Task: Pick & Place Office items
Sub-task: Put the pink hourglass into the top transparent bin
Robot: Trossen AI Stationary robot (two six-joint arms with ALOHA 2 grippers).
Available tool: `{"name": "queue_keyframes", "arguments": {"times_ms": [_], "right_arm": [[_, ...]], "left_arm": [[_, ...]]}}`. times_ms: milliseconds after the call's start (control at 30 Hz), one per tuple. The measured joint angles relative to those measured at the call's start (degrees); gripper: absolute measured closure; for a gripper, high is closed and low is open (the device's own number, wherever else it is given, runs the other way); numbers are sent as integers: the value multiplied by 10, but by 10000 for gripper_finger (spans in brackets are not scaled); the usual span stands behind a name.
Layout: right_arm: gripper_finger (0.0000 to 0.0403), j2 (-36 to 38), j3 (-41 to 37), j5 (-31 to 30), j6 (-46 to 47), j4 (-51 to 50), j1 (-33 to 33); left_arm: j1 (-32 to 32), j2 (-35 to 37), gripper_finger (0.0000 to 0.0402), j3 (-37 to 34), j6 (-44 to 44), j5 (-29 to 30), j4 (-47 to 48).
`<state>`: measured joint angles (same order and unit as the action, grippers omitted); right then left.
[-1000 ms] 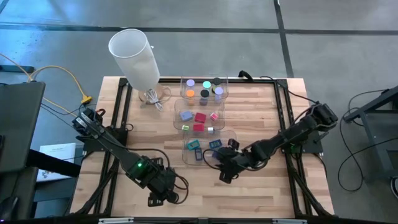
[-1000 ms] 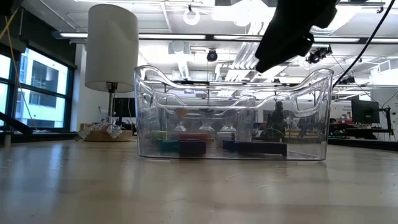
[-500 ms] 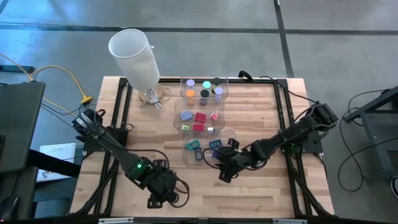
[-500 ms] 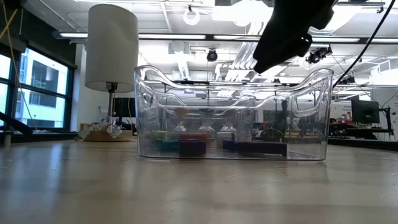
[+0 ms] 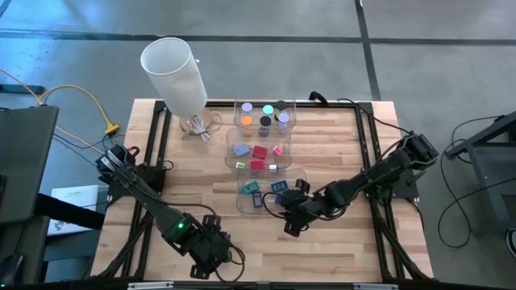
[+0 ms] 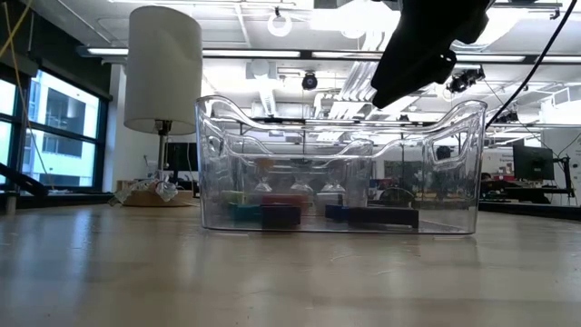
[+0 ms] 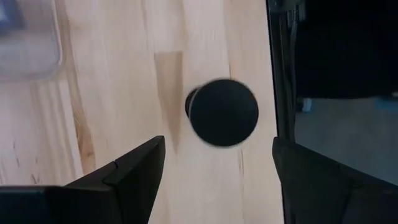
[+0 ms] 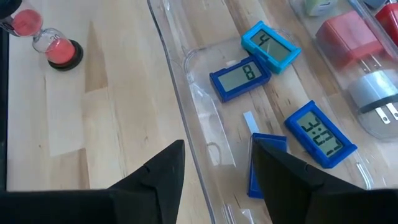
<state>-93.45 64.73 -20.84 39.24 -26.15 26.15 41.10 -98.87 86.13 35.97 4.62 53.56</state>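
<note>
Black round piece [image 7: 222, 112] is what the next grab turns on. It sits on the bare surface [image 5: 339, 145], at the near edge and left of centre, close to the dark frame rail. From the left wrist view it lies straight ahead of the left pincer [image 7: 217, 147], just beyond the fingertips and roughly centred in the gap, perhaps a touch toward the rail-side finger. The pincer stands wide and holds nothing. The gap looks broader than the piece, so I judge a short, straight advance would bring the fingers to either side of it.

Seen end-on the piece is a plain circle, so I find no long axis to line up with and no need to turn the wrist. The rail is the only thing I would watch on the way in.

The left arm is clearly the nearer one. The right pincer [image 8: 217, 147] hangs to the right of centre, over the near wall of the nearest clear bin [image 8: 177, 93], well apart from the black piece. Its fingers stand partly apart, and a blue block [image 8: 264, 163] stands on edge just beside one of them. I cannot tell from here whether that finger touches the block.
</note>
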Motion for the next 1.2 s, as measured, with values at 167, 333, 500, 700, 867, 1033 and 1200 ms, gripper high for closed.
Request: {"name": "queue_keyframes", "arguments": {"times_ms": [167, 333, 500, 700, 867, 1033, 1200], "right_arm": [[228, 0, 0, 0, 0, 0, 0], [228, 0, 0, 0, 0, 0, 0], [228, 0, 0, 0, 0, 0, 0], [228, 0, 0, 0, 0, 0, 1], [228, 0, 0, 0, 0, 1, 1], [228, 0, 0, 0, 0, 3, 1], [228, 0, 0, 0, 0, 2, 1]], "left_arm": [[11, -12, 112, 0, -19, 31, -36], [12, -33, 112, 0, -31, 31, -42], [12, -43, 112, -1, -33, 35, -40], [19, -50, 112, 0, -34, 62, -37], [18, -63, 112, 0, -34, 65, -35], [18, -84, 112, 0, -34, 65, -41], [14, -106, 112, 0, -34, 52, -42]]}}
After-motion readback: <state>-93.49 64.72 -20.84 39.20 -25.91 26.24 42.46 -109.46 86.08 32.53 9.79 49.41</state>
